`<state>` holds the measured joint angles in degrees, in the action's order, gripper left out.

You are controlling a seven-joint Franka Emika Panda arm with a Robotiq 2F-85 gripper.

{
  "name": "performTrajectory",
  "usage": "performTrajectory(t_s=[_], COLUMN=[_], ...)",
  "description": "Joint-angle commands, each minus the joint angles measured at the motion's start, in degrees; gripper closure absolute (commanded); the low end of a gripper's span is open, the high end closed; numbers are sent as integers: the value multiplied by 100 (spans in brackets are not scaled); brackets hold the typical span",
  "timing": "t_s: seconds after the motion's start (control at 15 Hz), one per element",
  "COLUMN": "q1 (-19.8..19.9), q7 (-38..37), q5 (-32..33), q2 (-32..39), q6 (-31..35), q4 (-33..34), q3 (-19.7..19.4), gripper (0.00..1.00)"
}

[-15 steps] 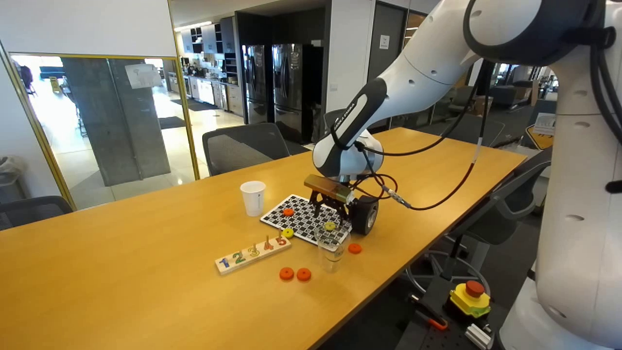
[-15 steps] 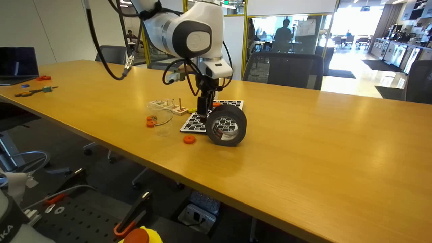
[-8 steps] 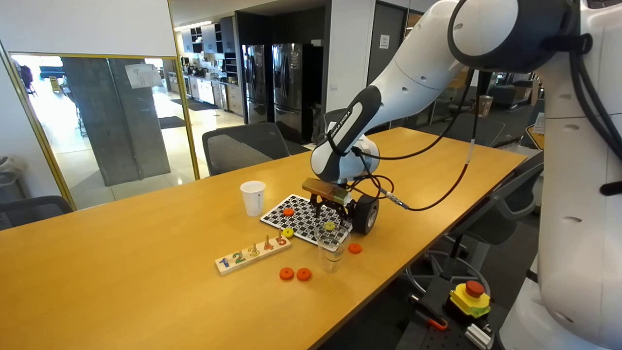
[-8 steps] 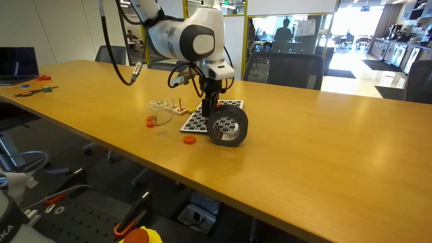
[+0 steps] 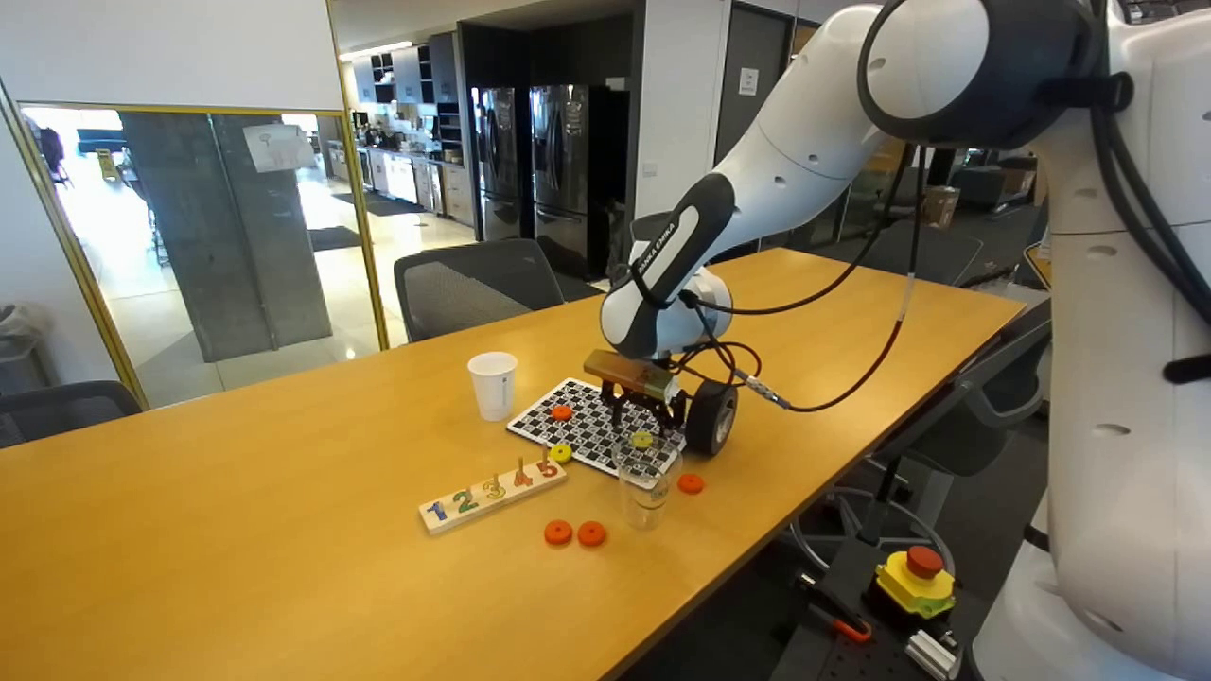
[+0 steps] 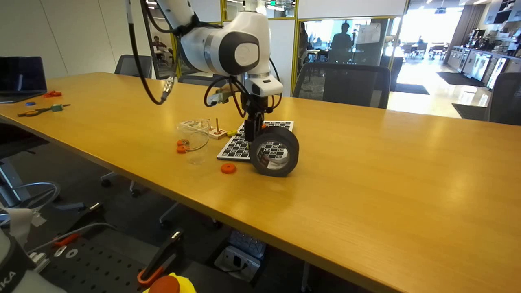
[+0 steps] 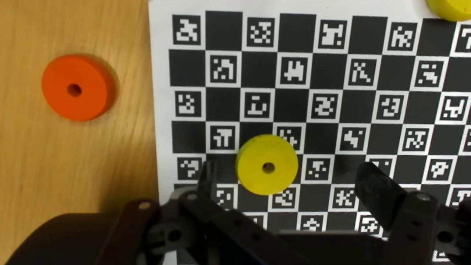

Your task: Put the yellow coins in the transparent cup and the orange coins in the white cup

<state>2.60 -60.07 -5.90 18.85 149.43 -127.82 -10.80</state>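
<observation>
1 transparent cup [image 5: 647,480] in both exterior views only. Wrist view: end effector [image 7: 287,173] spread apart, yellow coin [image 7: 263,156] showing between.

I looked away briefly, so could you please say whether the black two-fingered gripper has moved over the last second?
Yes: in an exterior view, the gripper has shifted slightly down and left in frame, against the flat black-and-white checkered board.

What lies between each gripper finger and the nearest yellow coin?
In the wrist view, only the checkered board shows between the fingers and that yellow coin.
</observation>
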Motion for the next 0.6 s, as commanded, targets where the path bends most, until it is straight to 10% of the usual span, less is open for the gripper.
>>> performTrajectory(t_s=[0.0,0.4,0.53], q1=[-142,-159,-151], q7=[-235,-265,-214], q5=[186,278,294], q2=[54,-6,-60], q6=[-130,-282,-396], q4=[170,188,201], q3=[-132,-150,-132], gripper=[34,81,83])
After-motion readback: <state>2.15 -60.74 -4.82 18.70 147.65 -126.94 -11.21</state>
